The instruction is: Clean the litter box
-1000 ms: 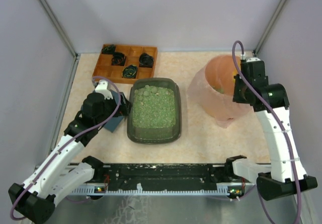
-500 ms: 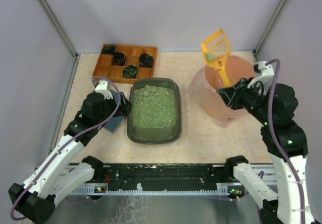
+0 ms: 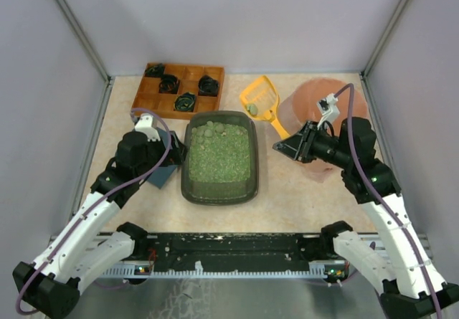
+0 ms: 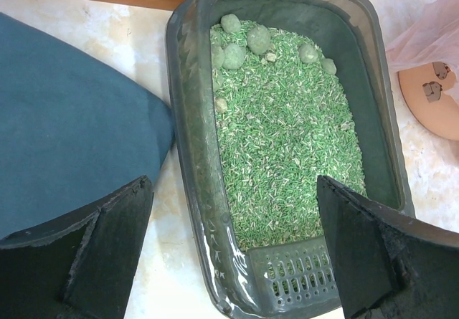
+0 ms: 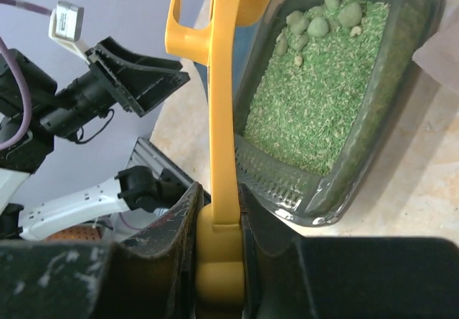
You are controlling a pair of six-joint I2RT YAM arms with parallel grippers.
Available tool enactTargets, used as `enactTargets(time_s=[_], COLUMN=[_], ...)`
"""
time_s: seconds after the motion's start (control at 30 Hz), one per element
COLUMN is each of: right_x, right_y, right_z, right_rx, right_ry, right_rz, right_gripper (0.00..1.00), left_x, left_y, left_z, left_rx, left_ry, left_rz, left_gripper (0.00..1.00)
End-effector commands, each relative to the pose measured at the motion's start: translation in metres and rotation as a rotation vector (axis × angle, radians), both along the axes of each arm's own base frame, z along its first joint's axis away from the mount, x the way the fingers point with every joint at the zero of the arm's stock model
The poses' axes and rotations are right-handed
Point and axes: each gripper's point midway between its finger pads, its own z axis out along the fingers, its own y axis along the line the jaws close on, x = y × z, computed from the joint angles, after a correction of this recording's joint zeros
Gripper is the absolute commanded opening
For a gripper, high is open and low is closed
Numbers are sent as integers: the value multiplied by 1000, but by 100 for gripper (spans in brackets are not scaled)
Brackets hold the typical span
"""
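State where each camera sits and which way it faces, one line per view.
Top external: above and behind, looking down on the table; left arm and right arm show.
Left wrist: on the left arm, facing down into the litter box, framed by the open left gripper.
Right wrist: looks along the yellow scoop clamped in the right gripper, toward the litter box.
Shared: all three show the litter box.
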Motion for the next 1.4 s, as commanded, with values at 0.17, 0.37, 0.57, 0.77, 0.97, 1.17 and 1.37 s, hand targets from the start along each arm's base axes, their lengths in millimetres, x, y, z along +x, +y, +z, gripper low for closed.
enactTargets(time_s=[0.17, 0.37, 0.57, 0.77, 0.97, 1.17, 1.37], right_x=[23, 23, 22, 27, 34, 39, 40], right_y=[-65, -126, -160, -178, -198, -189, -165], right_z=[52, 38, 3, -23, -29, -23, -32], right_rx=[-142, -432, -724, -952, -1113, -1094, -1096], right_ry=[-164, -105, 44, 149, 157, 105, 78], right_rz=[-390, -610, -657, -633, -667, -597, -429], right_gripper=[0, 0, 0, 0, 0, 0, 0], left_x=[2, 1, 2, 2, 4, 5, 6], left_y=[0, -1, -1, 1, -1, 4, 6], left_z=[7, 6, 6, 6, 2, 4, 5], left_rx=[-13, -14, -17, -19, -15, -16, -19], left_ry=[-22, -22, -20, -19, -4, -8, -11], left_rz=[-7, -9, -13, -5, -9, 12, 18], left_gripper=[99, 99, 99, 99, 99, 98, 98])
